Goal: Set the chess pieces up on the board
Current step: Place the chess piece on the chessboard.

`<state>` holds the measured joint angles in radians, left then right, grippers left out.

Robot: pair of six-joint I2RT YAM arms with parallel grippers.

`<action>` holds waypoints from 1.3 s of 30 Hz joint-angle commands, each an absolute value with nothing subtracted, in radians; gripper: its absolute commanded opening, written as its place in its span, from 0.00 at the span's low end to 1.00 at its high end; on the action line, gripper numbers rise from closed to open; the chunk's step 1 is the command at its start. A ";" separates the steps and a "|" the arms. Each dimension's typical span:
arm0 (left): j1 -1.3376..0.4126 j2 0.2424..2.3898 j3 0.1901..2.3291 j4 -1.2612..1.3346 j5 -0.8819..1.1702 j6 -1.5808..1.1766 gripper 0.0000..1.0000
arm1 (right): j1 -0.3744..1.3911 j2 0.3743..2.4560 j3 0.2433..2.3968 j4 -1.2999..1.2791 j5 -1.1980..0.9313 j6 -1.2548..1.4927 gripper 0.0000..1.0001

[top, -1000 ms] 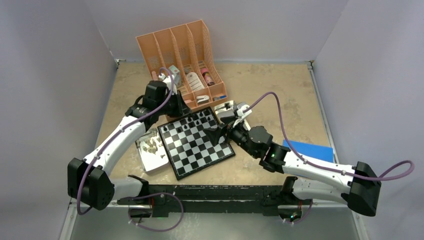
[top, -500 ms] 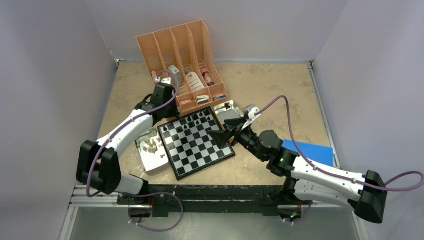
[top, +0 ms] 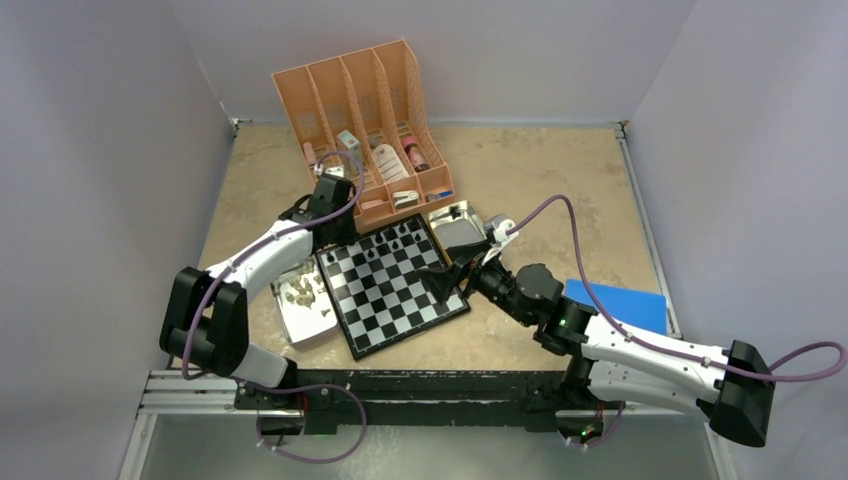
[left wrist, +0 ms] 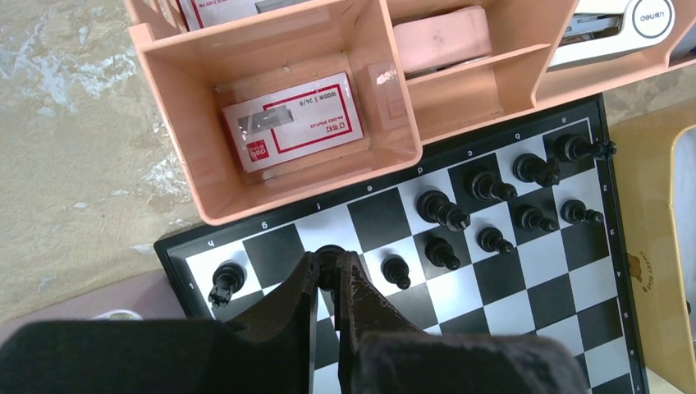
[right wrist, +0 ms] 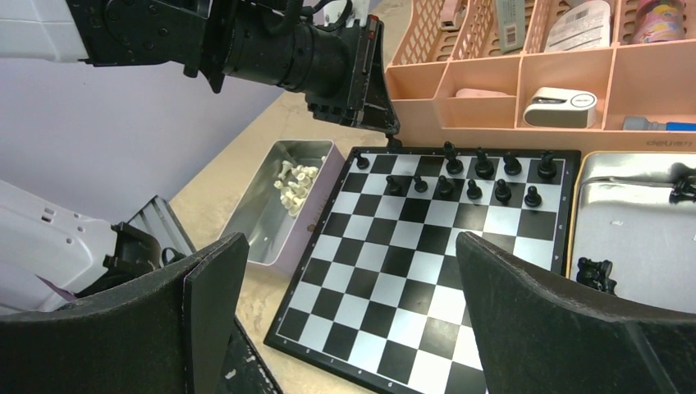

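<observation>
Tan mottled surface [top: 540, 170], pale grey walls all round, and we're mid-game on the setup. A flat black-and-white checkered chessboard [top: 395, 290] lies a little left of centre, turned at an angle. Its far side is tucked against the orange plastic compartment organizer [top: 360, 110], which stands toward the far edge.

Look at the left hand [left wrist: 328, 275]: it's over the board's back row, fingers [left wrist: 291, 300] pressed together and clamped on a small black chess piece [left wrist: 328, 256] above a white square. Whether its base touches the board, can't tell. Out on the corner square a lone black piece [left wrist: 223, 281] stands upright, with one bare black square between the two. More black chess pieces [left wrist: 443, 212] fill the two rows beside the organizer, every one upright.

Over to the right hand [right wrist: 351, 242]. It hovers above the board's side nearest the right edge of the surface, fingers [right wrist: 209, 312] spread wide apart, nothing between them.

A shallow metal tray [top: 318, 325] sits just beside the board toward the left edge of the surface, with a heap of pale beige chess pieces [top: 300, 292] inside. A second metal tray [right wrist: 640, 230] sits just beside the board's opposite side and carries a couple of black figurines [right wrist: 595, 271]. A plain blue rectangular sheet [top: 620, 300] lies near the right edge.
</observation>
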<state>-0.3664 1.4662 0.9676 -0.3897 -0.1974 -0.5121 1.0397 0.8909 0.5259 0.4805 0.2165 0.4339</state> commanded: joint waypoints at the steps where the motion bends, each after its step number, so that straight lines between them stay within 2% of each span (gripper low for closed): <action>1: -0.362 1.490 0.953 -0.307 -0.224 -0.515 0.00 | 1.039 0.885 0.546 0.533 0.215 0.433 0.99; 29: -0.394 1.584 0.962 -0.313 -0.234 -0.512 0.07 | 1.039 0.949 0.554 0.494 0.281 0.429 0.99; 35: -0.396 1.585 0.962 -0.326 -0.242 -0.514 0.18 | 1.038 0.982 0.562 0.491 0.284 0.425 0.99; 39: -0.397 1.577 0.966 -0.334 -0.232 -0.514 0.21 | 1.038 0.990 0.560 0.499 0.294 0.431 0.99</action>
<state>-0.3897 1.5803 0.9497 -0.3325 -0.2230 -0.5125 1.0397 0.9897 0.5259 0.4576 0.2581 0.4297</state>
